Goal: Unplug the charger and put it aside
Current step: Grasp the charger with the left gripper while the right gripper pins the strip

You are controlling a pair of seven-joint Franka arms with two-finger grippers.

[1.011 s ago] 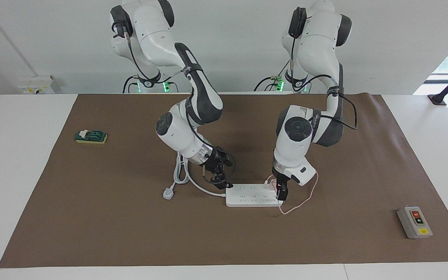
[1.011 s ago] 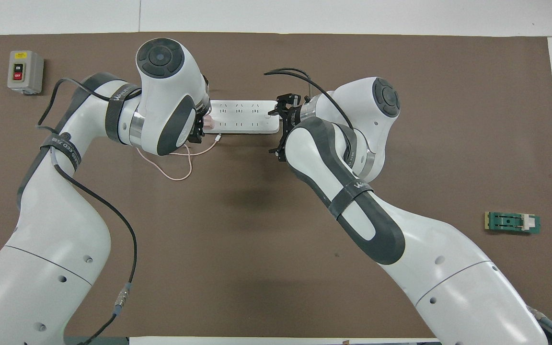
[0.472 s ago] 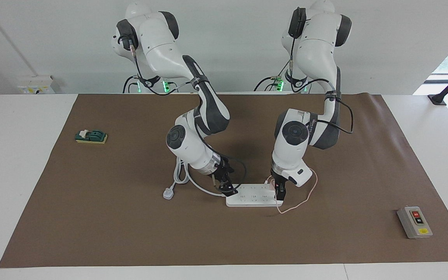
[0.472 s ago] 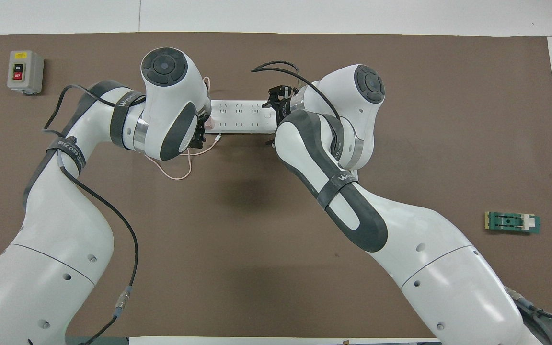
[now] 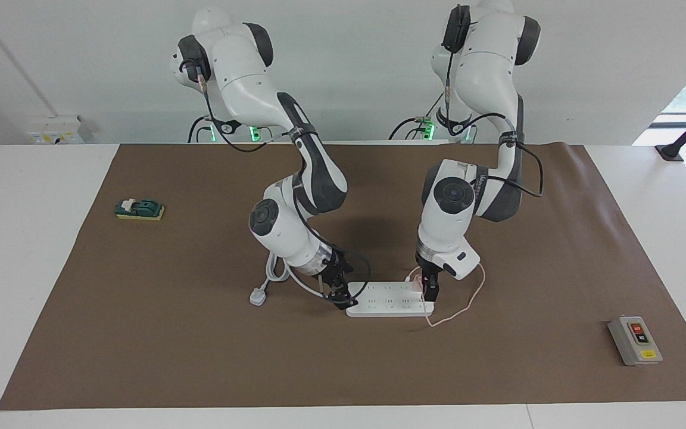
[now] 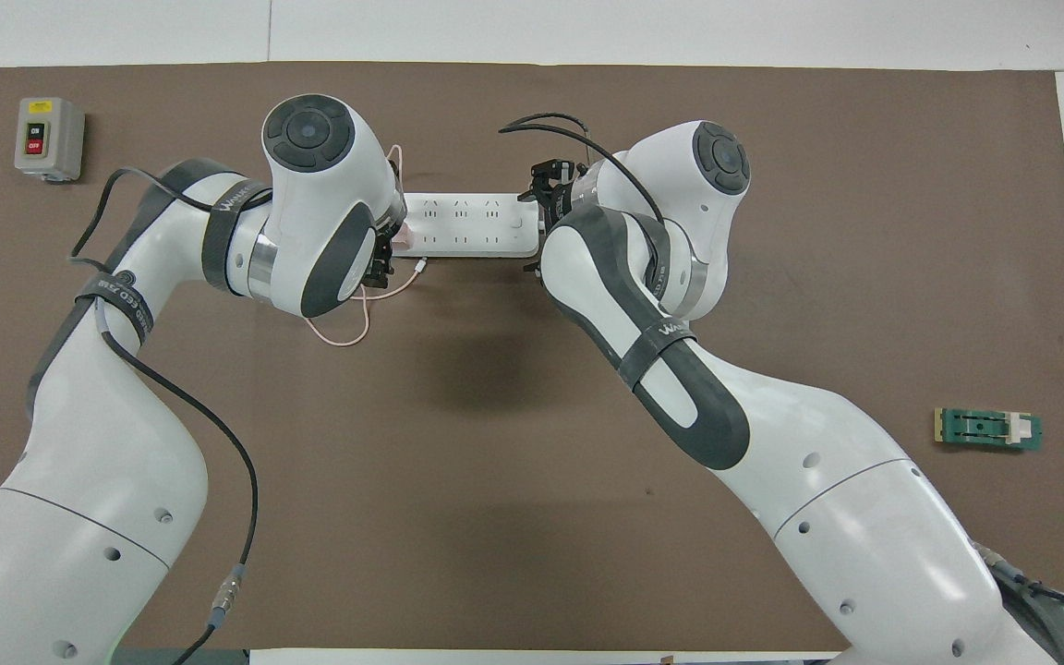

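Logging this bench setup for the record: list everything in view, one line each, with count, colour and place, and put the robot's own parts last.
charger: one, pale pink, at the power strip's end toward the left arm, under the left gripper.
charger cable: one, thin pink, looped on the mat beside that end of the strip.
power strip: one, white, mid-mat between the two grippers.
white plug: one, white with a thick cord, on the mat toward the right arm's end from the strip.
switch box: one, grey with red and black buttons, at the left arm's end of the mat.
green block: one, green on a yellow base, at the right arm's end.
mat: one, brown, covering the table.
left gripper: one, black, down at the charger.
right gripper: one, black, at the strip's other end.
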